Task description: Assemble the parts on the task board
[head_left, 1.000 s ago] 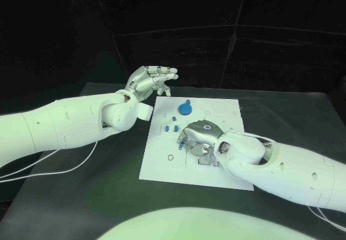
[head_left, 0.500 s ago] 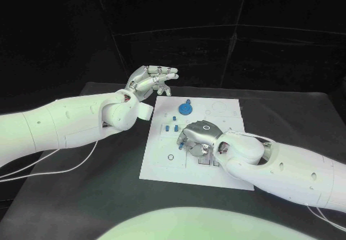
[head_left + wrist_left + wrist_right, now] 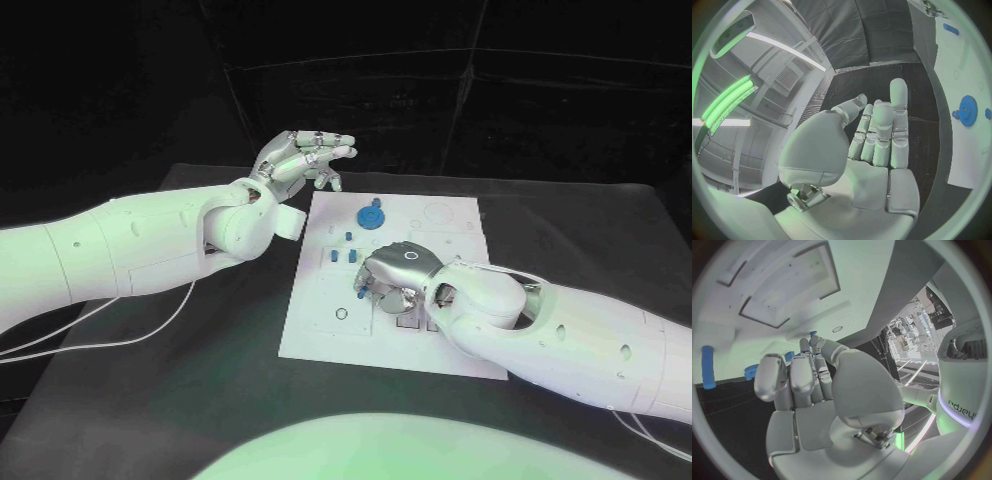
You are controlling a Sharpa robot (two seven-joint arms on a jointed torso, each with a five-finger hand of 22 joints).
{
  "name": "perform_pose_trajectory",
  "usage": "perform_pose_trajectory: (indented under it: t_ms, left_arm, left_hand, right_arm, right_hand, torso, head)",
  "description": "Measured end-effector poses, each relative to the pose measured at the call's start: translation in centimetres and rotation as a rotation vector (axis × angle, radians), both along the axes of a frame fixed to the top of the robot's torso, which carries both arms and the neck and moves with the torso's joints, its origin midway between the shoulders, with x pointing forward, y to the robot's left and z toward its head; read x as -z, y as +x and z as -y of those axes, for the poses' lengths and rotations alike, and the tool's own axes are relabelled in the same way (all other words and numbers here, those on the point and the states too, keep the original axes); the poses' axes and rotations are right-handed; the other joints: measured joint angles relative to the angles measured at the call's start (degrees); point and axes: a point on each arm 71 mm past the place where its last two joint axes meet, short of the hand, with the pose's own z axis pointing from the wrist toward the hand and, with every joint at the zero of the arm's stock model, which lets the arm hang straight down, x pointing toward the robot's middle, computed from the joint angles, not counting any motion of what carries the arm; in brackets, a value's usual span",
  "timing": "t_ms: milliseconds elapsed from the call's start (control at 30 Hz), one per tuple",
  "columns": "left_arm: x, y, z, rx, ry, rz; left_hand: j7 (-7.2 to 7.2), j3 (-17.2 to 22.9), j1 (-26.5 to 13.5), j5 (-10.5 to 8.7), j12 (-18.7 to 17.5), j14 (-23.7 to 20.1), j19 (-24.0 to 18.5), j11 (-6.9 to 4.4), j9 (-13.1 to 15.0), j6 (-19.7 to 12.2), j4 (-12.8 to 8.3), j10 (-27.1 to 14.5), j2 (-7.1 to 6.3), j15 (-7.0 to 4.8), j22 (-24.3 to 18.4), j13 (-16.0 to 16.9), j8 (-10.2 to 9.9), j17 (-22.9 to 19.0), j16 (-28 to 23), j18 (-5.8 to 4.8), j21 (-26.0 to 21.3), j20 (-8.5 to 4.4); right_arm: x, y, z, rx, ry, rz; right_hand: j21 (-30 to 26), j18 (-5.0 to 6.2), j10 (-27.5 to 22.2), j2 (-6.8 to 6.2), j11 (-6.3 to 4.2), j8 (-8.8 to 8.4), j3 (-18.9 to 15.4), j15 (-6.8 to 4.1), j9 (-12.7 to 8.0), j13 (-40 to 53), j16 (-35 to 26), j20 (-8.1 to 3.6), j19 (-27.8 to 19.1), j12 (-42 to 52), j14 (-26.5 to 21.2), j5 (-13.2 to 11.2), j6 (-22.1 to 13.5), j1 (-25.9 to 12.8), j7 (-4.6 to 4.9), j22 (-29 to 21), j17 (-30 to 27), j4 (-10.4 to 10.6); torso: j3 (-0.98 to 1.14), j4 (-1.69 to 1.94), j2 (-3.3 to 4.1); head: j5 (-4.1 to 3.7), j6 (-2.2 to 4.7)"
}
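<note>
The white task board (image 3: 433, 340) lies in the middle of the black table. A blue gear (image 3: 372, 216) stands near its far end, also seen from the left wrist as the gear (image 3: 967, 110). Small blue parts (image 3: 340, 256) sit just left of my right hand (image 3: 397, 272), which is down on the board's middle with its fingers curled. A small blue part (image 3: 812, 333) shows between its thumb and a fingertip, and it looks pinched there. My left hand (image 3: 306, 158) hangs raised beyond the board's far left corner, fingers apart, holding nothing.
Shallow recesses (image 3: 786, 285) are cut into the board near the right hand. More blue parts (image 3: 708, 367) lie at the board's edge in the right wrist view. Black table (image 3: 173, 350) stretches left of the board.
The right hand has edged very slightly over the board's middle. The left hand has stayed where it was.
</note>
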Motion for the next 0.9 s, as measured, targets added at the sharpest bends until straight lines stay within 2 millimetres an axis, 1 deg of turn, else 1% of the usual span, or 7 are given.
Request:
perform_pose_trajectory:
  t_ms: [167,300,367,500,567,667,900]
  left_arm:
    - [0.00,0.00,0.00,0.000,0.000,0.000]
    - [0.00,0.00,0.00,0.000,0.000,-0.001]
    - [0.00,0.00,0.00,0.000,0.000,-0.001]
    - [0.01,-0.01,0.01,0.001,0.000,-0.001]
    - [0.01,-0.01,0.01,0.001,0.000,-0.001]
    - [0.01,-0.01,0.02,0.001,0.000,-0.001]
    - [0.02,0.01,0.00,0.001,0.000,-0.002]
  left_hand:
    - [0.00,0.0,0.0,0.00,0.0,0.0,0.0,0.00,0.0,0.0,0.0,0.0,0.00,0.00,0.0,0.0,0.0,0.0,0.0,0.00,0.0,0.00]
    - [0.00,0.0,0.0,0.00,0.0,0.0,0.0,0.00,0.0,0.0,0.0,0.0,0.00,0.00,0.0,0.0,0.0,0.0,0.0,0.00,0.0,0.00]
    - [0.00,0.0,0.0,0.00,0.0,0.0,0.0,0.00,0.0,0.0,0.0,0.0,0.00,0.00,0.0,0.0,0.0,0.0,0.0,0.00,0.0,0.00]
    - [0.00,0.0,0.0,0.00,0.0,0.0,0.0,0.00,0.0,0.0,0.0,0.0,0.00,0.00,0.0,0.0,0.0,0.0,0.0,0.00,0.0,0.00]
    - [0.00,0.0,0.0,0.00,0.0,0.0,0.0,0.00,0.0,0.0,0.0,0.0,0.00,0.00,0.0,0.0,0.0,0.0,0.0,0.01,0.0,0.00]
    - [0.00,0.0,0.0,0.00,0.0,0.0,0.0,0.00,0.0,0.0,0.0,0.0,0.00,0.00,0.0,0.0,0.0,0.0,0.0,0.00,0.0,0.00]
    - [-0.21,0.0,0.0,0.00,0.0,0.0,0.0,0.00,0.0,-0.2,0.0,0.0,0.00,0.00,-0.1,0.0,0.0,0.0,0.0,0.00,0.0,0.00]
  right_arm:
    - [-0.03,-0.01,-0.14,0.000,-0.005,0.000]
    - [-0.03,0.01,-0.36,0.000,-0.009,0.002]
    - [-0.01,0.03,-0.47,0.001,-0.011,0.002]
    - [0.10,0.06,-0.70,0.002,-0.014,0.004]
    - [0.28,0.00,-0.71,0.002,-0.019,0.002]
    - [0.51,-0.14,-0.65,0.001,-0.024,0.001]
    - [0.57,-0.28,-0.62,0.000,-0.022,0.004]
  right_hand:
    - [0.0,0.00,0.0,0.00,0.00,-0.10,0.0,0.00,0.0,0.0,0.0,0.00,0.0,0.0,0.0,0.0,0.0,0.0,0.00,0.0,-0.1,0.0]
    - [0.0,0.00,0.0,-0.44,0.00,-0.10,0.2,0.00,0.0,0.0,0.0,0.00,0.0,-0.1,0.0,-0.3,0.0,-0.4,0.00,0.0,-0.3,0.2]
    - [0.0,0.00,0.0,-1.06,0.03,-0.10,0.1,0.00,0.0,0.0,0.0,0.00,0.0,-0.7,0.0,-0.3,0.0,-1.1,0.00,-0.1,-0.3,0.3]
    - [0.0,0.00,-1.9,-1.97,0.61,-0.08,-0.2,0.00,-0.2,-0.1,0.0,0.00,0.0,-1.6,0.0,-0.3,-1.3,-2.0,0.62,-0.3,-0.5,0.9]
    - [0.0,0.00,-2.6,-2.10,0.94,-0.07,-0.3,0.00,-0.2,-0.1,0.0,0.21,-0.2,-1.7,0.0,-0.3,-1.8,-2.1,0.83,-0.4,-0.6,1.0]
    - [0.0,0.00,-2.9,-2.47,0.81,-0.06,-0.5,0.21,-0.2,-0.2,0.0,0.22,-0.2,-1.7,-0.2,-0.3,-1.8,-2.5,0.86,-0.4,-0.7,1.2]
    - [0.0,0.00,-3.3,-2.72,1.23,-0.06,-0.7,0.21,-0.2,-0.1,0.0,0.64,-0.2,-1.7,-0.2,-0.3,-2.2,-2.7,0.89,-0.5,-0.7,1.4]
  torso:
    - [0.00,-0.01,0.00]
    - [0.00,-0.01,0.00]
    - [0.00,-0.01,0.00]
    - [-0.02,-0.01,0.00]
    - [-0.02,-0.01,0.00]
    - [-0.03,-0.01,-0.01]
    - [-0.02,-0.01,-0.01]
  head:
    - [0.03,-0.04]
    - [0.04,-0.07]
    - [0.04,-0.08]
    - [0.01,-0.09]
    - [0.01,-0.09]
    - [0.00,-0.15]
    - [0.05,-0.23]
